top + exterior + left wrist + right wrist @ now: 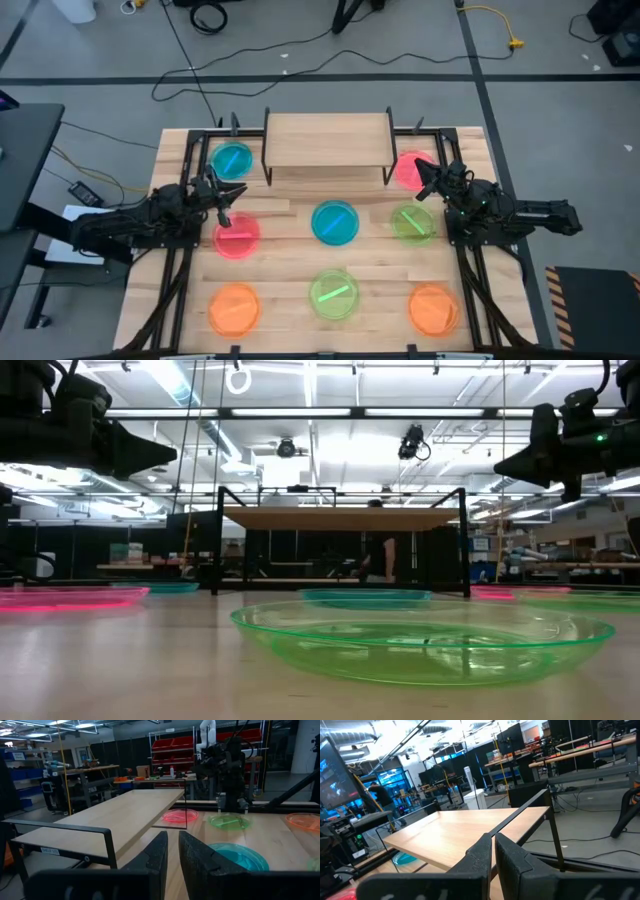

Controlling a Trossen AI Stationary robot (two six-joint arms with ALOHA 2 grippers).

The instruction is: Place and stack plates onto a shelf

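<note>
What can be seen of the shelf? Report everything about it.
The shelf is a low rectangular board of light wood, grain running lengthwise, carried on thin black metal legs that leave open space beneath. It stands upright and level at the middle of the table's far edge. Its top is bare: no plate lies on it. A teal plate lies on the table off one end, a pink-red plate off the other. Neither gripper touches it.

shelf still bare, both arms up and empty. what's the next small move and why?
Probably lower the left gripper onto the pink-red plate just beside it. The shelf holds nothing, all eight plates lie on the table, and both grippers hang above it holding nothing; right gripper waits.
</note>
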